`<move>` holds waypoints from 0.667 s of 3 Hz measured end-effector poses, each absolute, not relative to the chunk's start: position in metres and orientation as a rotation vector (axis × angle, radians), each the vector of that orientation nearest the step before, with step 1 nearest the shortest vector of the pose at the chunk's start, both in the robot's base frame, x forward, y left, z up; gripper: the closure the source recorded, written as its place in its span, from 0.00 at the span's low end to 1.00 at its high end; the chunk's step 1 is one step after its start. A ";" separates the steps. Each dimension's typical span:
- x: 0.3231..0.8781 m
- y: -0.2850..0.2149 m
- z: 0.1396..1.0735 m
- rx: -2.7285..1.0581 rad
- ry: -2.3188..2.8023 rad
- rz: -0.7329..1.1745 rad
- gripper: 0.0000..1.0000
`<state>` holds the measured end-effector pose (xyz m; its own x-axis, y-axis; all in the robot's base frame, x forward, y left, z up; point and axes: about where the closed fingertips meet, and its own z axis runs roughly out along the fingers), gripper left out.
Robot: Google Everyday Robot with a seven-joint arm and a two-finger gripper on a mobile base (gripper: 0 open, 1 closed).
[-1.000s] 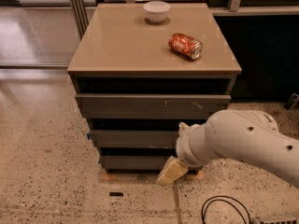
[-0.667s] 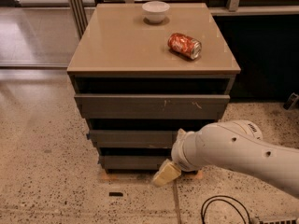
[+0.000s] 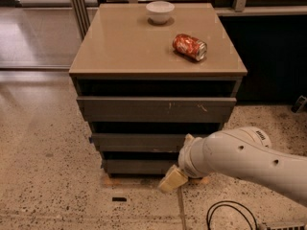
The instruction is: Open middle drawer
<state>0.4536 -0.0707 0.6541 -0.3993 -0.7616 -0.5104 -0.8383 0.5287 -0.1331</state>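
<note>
The middle drawer is the dark grey flat front between the other two fronts of the tan-topped cabinet. A small blue bit shows at its left end. No tray is visible behind it. My gripper is low at the cabinet's front right, its cream tip down by the bottom front near the floor. The white arm comes in from the lower right and covers the right end of the middle drawer.
Above sits a taller, wider front with pale scratches, and below it a narrow bottom front. A white bowl and a red can on its side rest on the top. A black cable lies on the floor.
The arm and gripper have shifted slightly left and down along the lower front of the cabinet. The drawer fronts have not moved.
</note>
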 end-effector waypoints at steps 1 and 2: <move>0.458 -0.081 0.620 -1.211 2.282 0.236 0.00; 0.473 -0.077 0.587 -1.102 2.279 0.379 0.00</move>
